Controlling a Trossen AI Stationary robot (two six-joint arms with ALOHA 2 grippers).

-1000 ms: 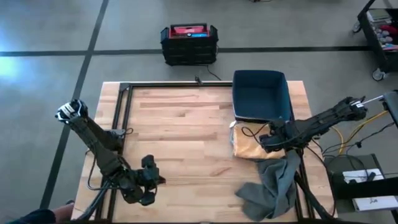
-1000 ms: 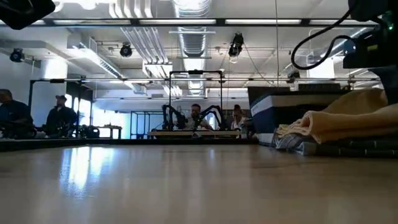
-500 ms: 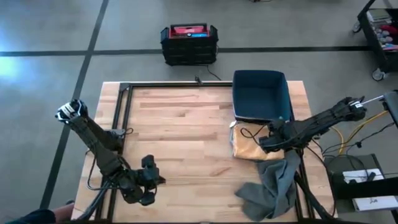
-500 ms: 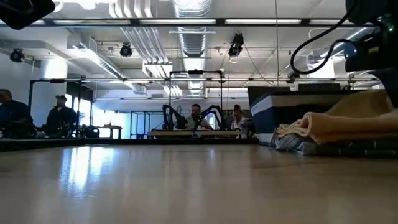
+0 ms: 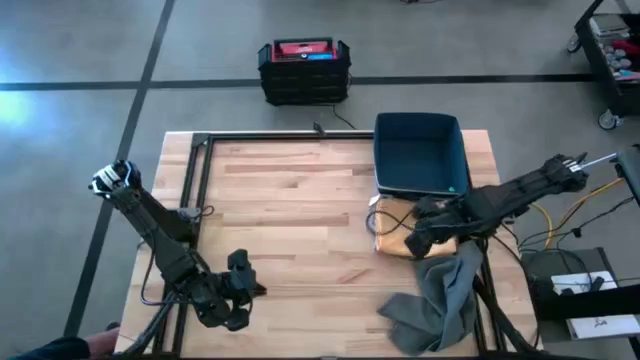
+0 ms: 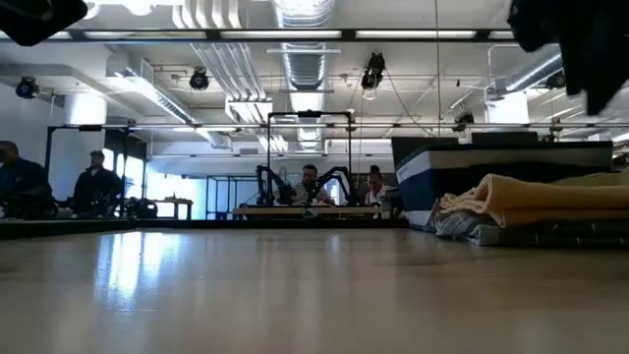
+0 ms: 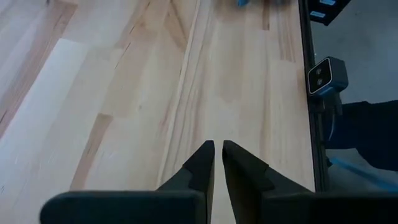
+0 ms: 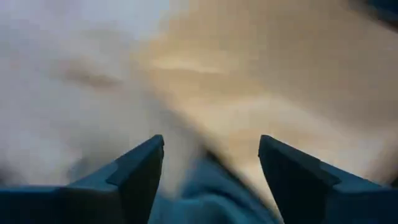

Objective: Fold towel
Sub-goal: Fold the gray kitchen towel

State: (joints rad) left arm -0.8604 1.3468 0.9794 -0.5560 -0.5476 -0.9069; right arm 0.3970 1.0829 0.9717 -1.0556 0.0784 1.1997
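Right gripper (image 5: 415, 238) has shifted since the earlier high view: it sat over the right side of the tan towel, now it sits farther left and lower, over the towel's near edge, by the grey towel. Low view agrees; the dark arm that hung by the right edge is now only a dark mass at the top right corner, clear of the cloth.

Tan towel (image 5: 398, 228) lies folded flat on the wooden table (image 5: 290, 210), just in front of the navy bin (image 5: 420, 152) and touching or nearly touching its near wall. Long axis runs roughly left to right across the table. A blue-white cloth (image 6: 454, 225) pokes out under its left end in the low view. A grey towel (image 5: 440, 295) sprawls nearer the front edge, its upper end close to the tan one.

Right wrist view: fingers (image 8: 140, 168) spread wide, grey towel showing between them at the bottom of the view, tan fabric directly ahead. So the gripper is open, empty, poised above the tan towel's near edge. My reading: a grasp of the grey towel comes next, then a draw toward table centre.

Left gripper (image 7: 217, 149) rests at the front-left of the table, fingers nearly closed with a thin gap, holding nothing, well apart from all cloth. Right arm is far nearer.

Navy bin: interior looks empty from above. A black-and-red crate (image 5: 303, 68) stands on the floor beyond the table.
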